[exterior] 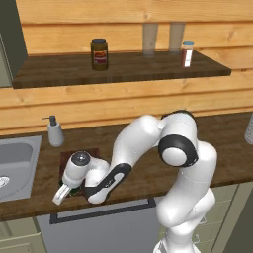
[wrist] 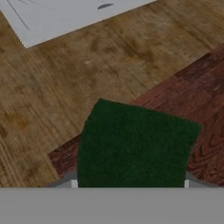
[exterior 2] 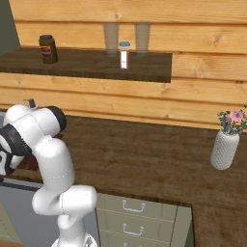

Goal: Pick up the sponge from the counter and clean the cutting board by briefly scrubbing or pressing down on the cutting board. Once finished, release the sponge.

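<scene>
Gripper: low over the near left corner of the cutting board, close to the counter front edge; finger opening cannot be told
Sponge: dark green top, lies on the board corner, right in front of the fingers; held or not, cannot tell
Edges: sink just left of the board, soap dispenser behind it
Free room: bare counter to the right, as far as the vase
Labels: jar and bottle on the shelf, writing too small to read
</scene>
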Motion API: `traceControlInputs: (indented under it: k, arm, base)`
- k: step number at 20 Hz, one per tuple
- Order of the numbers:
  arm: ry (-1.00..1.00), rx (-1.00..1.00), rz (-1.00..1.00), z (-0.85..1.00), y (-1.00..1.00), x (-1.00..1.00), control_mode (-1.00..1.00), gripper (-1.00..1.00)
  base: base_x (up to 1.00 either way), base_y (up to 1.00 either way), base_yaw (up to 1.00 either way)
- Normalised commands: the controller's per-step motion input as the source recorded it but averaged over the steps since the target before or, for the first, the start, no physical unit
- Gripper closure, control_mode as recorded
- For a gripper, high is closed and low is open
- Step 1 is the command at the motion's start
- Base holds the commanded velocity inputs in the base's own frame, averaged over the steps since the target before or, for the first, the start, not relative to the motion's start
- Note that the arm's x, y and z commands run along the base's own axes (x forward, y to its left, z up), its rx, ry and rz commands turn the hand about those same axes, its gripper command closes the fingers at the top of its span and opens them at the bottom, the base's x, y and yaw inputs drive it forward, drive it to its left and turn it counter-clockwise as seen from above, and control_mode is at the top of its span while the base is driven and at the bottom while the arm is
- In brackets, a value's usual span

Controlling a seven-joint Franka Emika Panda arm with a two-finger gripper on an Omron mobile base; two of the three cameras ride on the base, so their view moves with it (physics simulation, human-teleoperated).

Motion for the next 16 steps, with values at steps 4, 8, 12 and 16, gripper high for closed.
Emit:
traceControlInputs:
  k: [4,8,12,16]
  arm:
    - [0.00,0.00,0.00,0.00,-0.14,0.00,-1.00,1.00]
    - [0.00,0.00,-0.02,-0.01,-0.50,0.00,-1.00,1.00]
    - [0.00,0.00,-0.01,-0.05,-0.73,0.00,-1.00,1.00]
    - [0.00,0.00,-0.02,0.00,-0.82,0.00,-1.00,1.00]
  base:
    - [0.00,0.00,0.00]
    - [0.00,0.00,0.00]
    - [0.00,0.00,0.00]
    - [0.00,0.00,0.00]
